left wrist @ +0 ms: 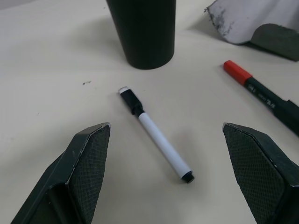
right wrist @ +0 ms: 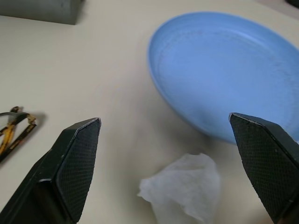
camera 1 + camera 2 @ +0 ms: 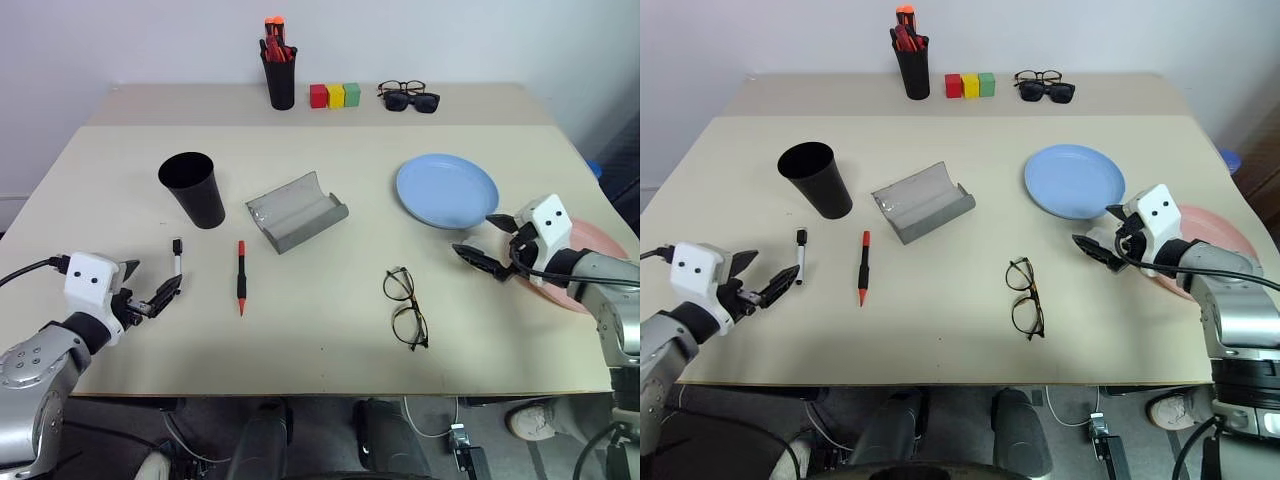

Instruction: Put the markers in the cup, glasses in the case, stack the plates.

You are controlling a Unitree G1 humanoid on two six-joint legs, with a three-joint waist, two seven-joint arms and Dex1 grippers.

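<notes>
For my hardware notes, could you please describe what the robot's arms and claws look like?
Both arms are silver-grey metal with black cables running along them. Each wrist carries a white boxy housing with two dark round dots. The left claw and right claw each have two black tapered fingers with finely textured inner pads.

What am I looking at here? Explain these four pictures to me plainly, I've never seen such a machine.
It is a two-armed humanoid robot at a table. The two wide pictures come from cameras in its head; the two close ones from cameras on its wrists, looking along the black fingers.

The left gripper is open, empty, facing the white-and-black marker. The right gripper is open too, near the blue plate and a crumpled tissue.

Also lying there: the red marker, the black cup, the open grey case, the tortoiseshell-framed glasses and the pink plate. Nothing is held.
</notes>
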